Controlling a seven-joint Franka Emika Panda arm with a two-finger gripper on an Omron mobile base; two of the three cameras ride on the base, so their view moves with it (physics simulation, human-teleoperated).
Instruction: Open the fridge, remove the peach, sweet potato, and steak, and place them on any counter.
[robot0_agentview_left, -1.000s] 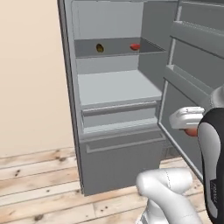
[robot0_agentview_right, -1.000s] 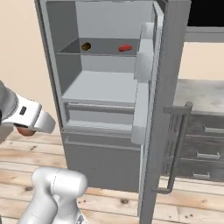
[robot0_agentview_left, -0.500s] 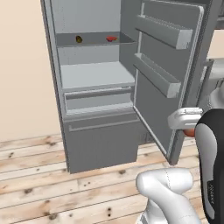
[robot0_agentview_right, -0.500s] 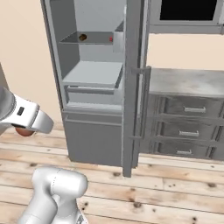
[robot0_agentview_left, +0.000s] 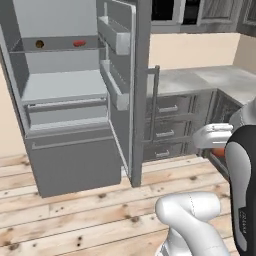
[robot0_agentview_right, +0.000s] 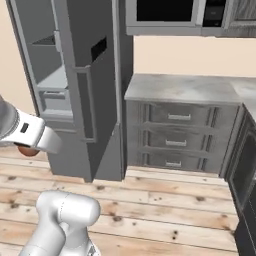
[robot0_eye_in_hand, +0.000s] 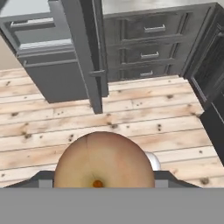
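— Peach (robot0_eye_in_hand: 104, 159), where is it? — Held in the pincer (robot0_eye_in_hand: 104, 183), filling the bottom of the hand view, the jaws closed on its sides; from the left base camera an orange bit shows under the white hand (robot0_agentview_left: 219, 151), low and off to the right.

— And on the far left? — The fridge (robot0_agentview_left: 60, 100) stands open. On its upper shelf the sweet potato (robot0_agentview_left: 39, 44) sits to the left and the steak (robot0_agentview_left: 79, 43) to the right, apart from each other, both back from the shelf's front edge.

— The door? — The door (robot0_agentview_left: 125, 85) is swung out, edge-on toward us, its bins facing the interior. Its long bar handle (robot0_agentview_left: 155, 107) faces the drawers.

— Right of that? — The bench (robot0_agentview_right: 180, 87), a pale marbled slab over three drawers (robot0_agentview_right: 177, 140), runs from just beside the fridge to the corner. Its front edge lies straight, and its top looks bare.

— Room to move? — Open wooden floor (robot0_agentview_right: 165, 200) in front of the drawers, between door edge and the dark cabinet (robot0_agentview_right: 245, 175) on the right.
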